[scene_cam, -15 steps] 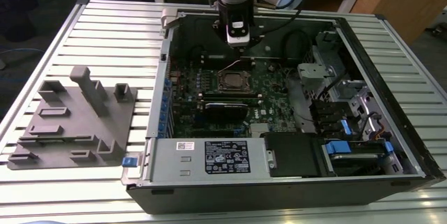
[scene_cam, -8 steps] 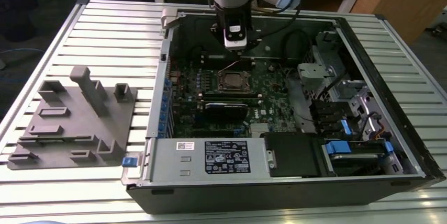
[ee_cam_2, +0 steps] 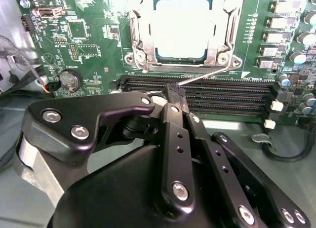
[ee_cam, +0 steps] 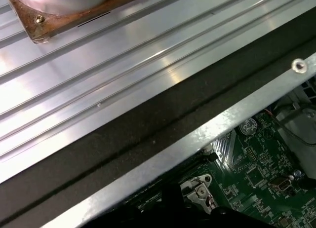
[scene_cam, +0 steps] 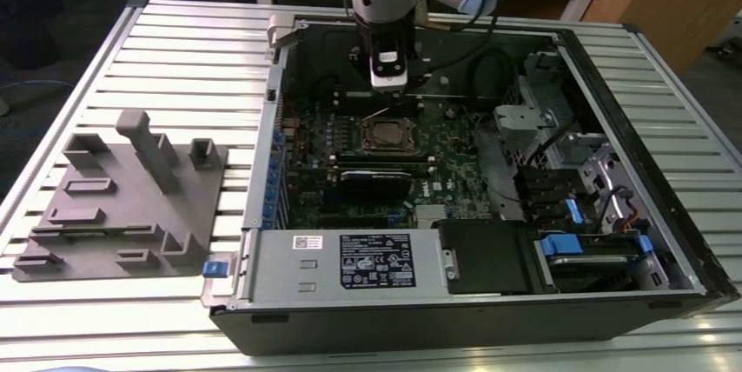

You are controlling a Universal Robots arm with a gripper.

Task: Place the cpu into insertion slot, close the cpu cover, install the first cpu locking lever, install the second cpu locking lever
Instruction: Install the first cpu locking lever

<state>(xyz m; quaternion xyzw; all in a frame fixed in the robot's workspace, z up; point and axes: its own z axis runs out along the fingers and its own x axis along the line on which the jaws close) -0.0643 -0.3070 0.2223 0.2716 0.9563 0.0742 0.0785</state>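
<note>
Second wrist view: black tool [ee_cam_2: 174,92], pressed together, below silver-topped square cpu [ee_cam_2: 183,30] framed by silvery cpu cover [ee_cam_2: 223,38]; exterior view: ribbed metal bench [scene_cam: 174,50].

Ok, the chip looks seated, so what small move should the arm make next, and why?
Probably a short push on the wire lever, easing it down toward its catch. In the second wrist view the chip lies under the closed cover, while the lever slants loose beside that frame, with its end at the tip of the shut pincer.
</note>
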